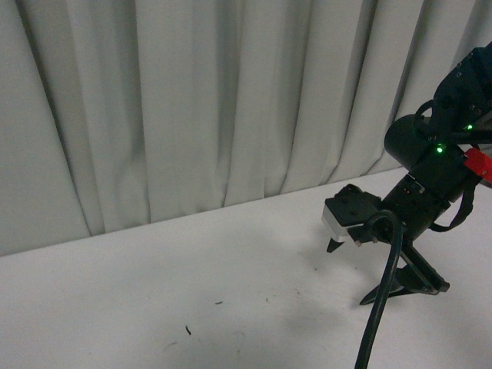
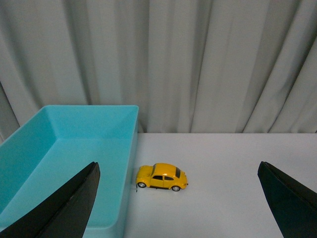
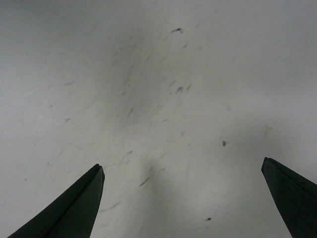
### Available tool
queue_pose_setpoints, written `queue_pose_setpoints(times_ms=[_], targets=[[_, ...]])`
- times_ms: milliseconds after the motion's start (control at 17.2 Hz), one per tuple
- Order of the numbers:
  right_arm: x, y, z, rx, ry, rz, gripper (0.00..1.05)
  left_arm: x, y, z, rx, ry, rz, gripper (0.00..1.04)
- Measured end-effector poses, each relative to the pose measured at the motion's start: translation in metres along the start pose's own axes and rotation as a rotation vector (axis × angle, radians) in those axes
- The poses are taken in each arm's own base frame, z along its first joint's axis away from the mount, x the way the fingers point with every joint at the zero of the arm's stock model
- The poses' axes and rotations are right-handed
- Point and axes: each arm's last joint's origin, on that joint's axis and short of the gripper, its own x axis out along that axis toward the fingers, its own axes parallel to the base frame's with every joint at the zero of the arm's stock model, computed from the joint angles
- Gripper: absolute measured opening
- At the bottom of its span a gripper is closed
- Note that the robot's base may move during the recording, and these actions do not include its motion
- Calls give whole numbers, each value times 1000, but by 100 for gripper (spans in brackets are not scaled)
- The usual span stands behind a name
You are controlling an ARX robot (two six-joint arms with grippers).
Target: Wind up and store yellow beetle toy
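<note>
The beetle [image 2: 162, 177] sits on its wheels on the white table [image 2: 237, 198], outside the bin [image 2: 74, 124]. One end is right up against the bin's long side wall, and I can't tell whether it actually touches. It stands side-on in the left wrist view, with its yellow body shiny and its windows dark. The bin is light blue, open on top, and what I can see of its inside holds nothing.

The left gripper [image 2: 178, 164] hangs back from the toy and faces it. Its jaws are spread wide and hold nothing, and the two dark fingers [image 2: 74, 203] frame both the beetle and the bin wall. Grey-white curtain [image 2: 198, 64] hangs in folds behind the table.

Neither the toy nor the bin shows in the front view. The right gripper [image 1: 347, 274] is over at the right of that view, tilted down towards the table with its tips close above the surface. Its jaws are parted as well, and between them is only bare, scuffed tabletop with a few dark specks [image 3: 178, 89]. A black cable [image 1: 380, 307] loops down in front of that arm. Small green lights [image 1: 440, 149] glow on its upper joint, and a red part [image 1: 480, 164] sticks out beside them.
</note>
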Motion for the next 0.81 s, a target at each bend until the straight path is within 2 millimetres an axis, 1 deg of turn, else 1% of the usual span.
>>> queue_pose_setpoints(times_ms=[175,349,465,524,582,698,756,815], targets=[[-28,-11,24,-67,-15,-76,98,0,0,0,0,0,0,98],[-65,-24,53,-189,-7,-243,98,0,0,0,0,0,0,98],[-94,-21,72,-244,0,-325,98,0,0,0,0,0,0,98],[-103,-16,78,-255,-5,-341,98,0,0,0,0,0,0,98],[-107,-11,81,-255,-6,-340,98,0,0,0,0,0,0,98],[-109,-8,82,-256,-7,-341,98,0,0,0,0,0,0,98],[-109,-8,82,-253,0,-384,97,0,0,0,0,0,0,98],[-106,-9,83,-259,30,-482,95,0,0,0,0,0,0,98]])
